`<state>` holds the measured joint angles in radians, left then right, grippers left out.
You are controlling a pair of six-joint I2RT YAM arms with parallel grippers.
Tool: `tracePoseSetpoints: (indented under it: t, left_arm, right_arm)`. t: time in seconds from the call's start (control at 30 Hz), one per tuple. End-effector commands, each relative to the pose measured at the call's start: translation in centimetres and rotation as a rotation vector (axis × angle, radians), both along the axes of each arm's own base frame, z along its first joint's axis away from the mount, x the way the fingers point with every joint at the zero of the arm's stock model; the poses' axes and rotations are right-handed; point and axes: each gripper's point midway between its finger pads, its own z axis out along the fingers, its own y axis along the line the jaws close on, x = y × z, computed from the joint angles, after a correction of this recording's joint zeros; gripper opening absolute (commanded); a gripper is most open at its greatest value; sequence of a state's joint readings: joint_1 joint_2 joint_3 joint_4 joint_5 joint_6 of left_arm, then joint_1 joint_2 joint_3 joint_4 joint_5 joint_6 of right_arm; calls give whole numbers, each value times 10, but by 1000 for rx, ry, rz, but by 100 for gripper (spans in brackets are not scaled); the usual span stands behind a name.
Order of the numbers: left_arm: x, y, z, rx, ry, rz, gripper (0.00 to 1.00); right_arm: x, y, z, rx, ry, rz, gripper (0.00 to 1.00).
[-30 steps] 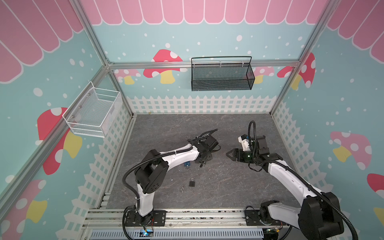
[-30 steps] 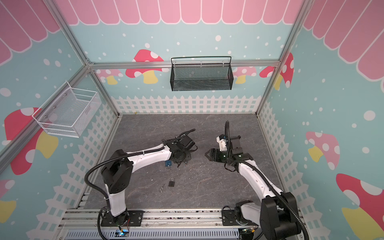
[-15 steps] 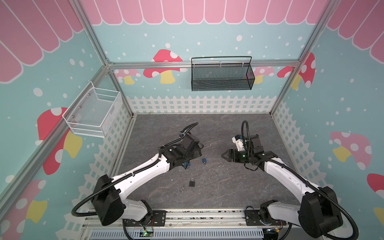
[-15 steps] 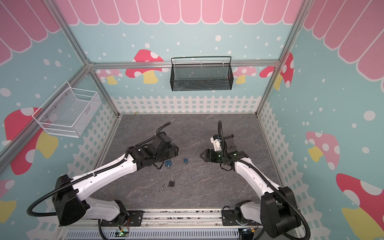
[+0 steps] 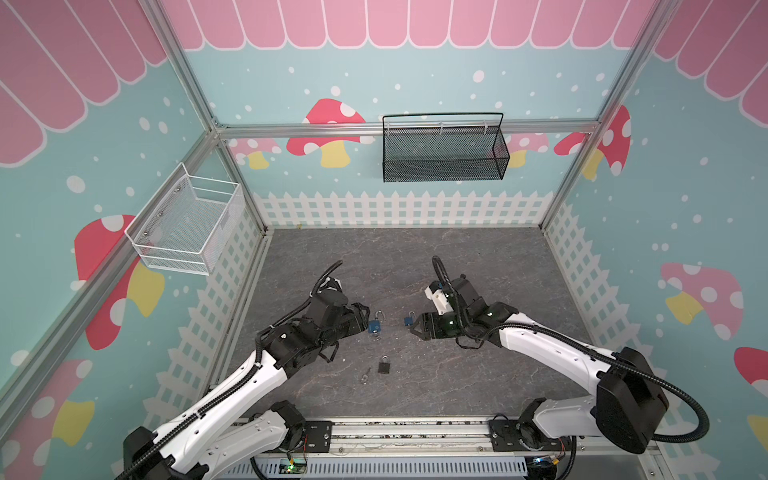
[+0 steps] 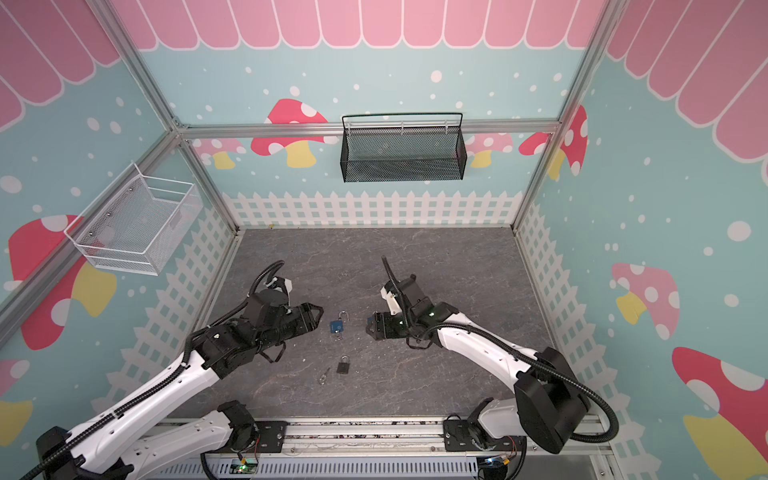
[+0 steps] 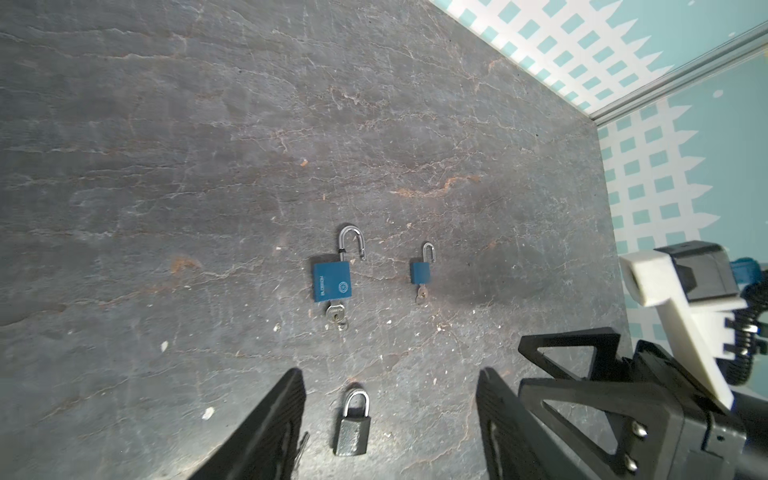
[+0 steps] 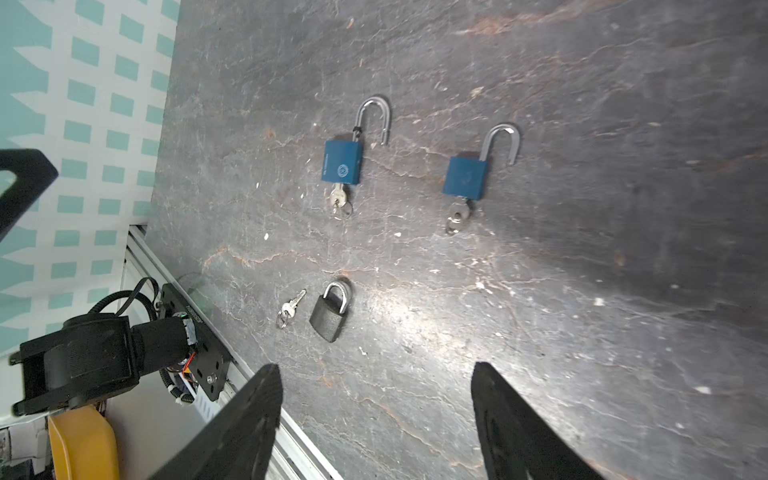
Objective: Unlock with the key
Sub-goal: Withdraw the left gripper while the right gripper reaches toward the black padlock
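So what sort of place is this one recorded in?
Most likely a robot test cell in a lab, dressed up like a toy house: an aluminium frame holds mushroom-print wall panels, and the left arm and right arm are bolted to a front rail.

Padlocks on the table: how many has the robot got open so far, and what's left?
Done: the larger blue padlock and the smaller blue padlock lie with shackles sprung, keys inserted. In hand: nothing; the left fingers and right fingers stand open and empty. Left: the dark padlock is shut, its key loose beside it.
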<state>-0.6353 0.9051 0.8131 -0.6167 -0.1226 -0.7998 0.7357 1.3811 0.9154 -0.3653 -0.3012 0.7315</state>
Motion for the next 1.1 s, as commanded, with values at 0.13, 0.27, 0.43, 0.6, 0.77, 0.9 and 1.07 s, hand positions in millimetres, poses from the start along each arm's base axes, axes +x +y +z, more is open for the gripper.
tracePoseSetpoints:
  t: [0.13, 0.27, 0.43, 0.6, 0.77, 0.9, 1.07]
  left_arm:
    - [-27, 33, -10, 24, 10, 21, 66]
    - [-37, 42, -9, -14, 1, 47, 66]
    - [-50, 55, -9, -47, -6, 94, 66]
    - [-62, 63, -10, -74, -6, 117, 66]
    - [-67, 71, -13, -97, -4, 159, 66]
    - [-68, 73, -14, -109, -4, 176, 66]
    - [-68, 77, -13, -103, -7, 201, 66]
  right_arm:
    - [-39, 55, -13, -76, 56, 70, 74]
    - [-63, 83, -22, -101, 75, 129, 74]
    - [-89, 114, -37, -130, 88, 200, 74]
    - [-87, 126, -46, -163, 79, 206, 74]
    - [-85, 135, -52, -173, 64, 211, 74]
    - [-87, 140, -60, -187, 64, 219, 74]
    - [-91, 149, -68, -200, 57, 247, 74]
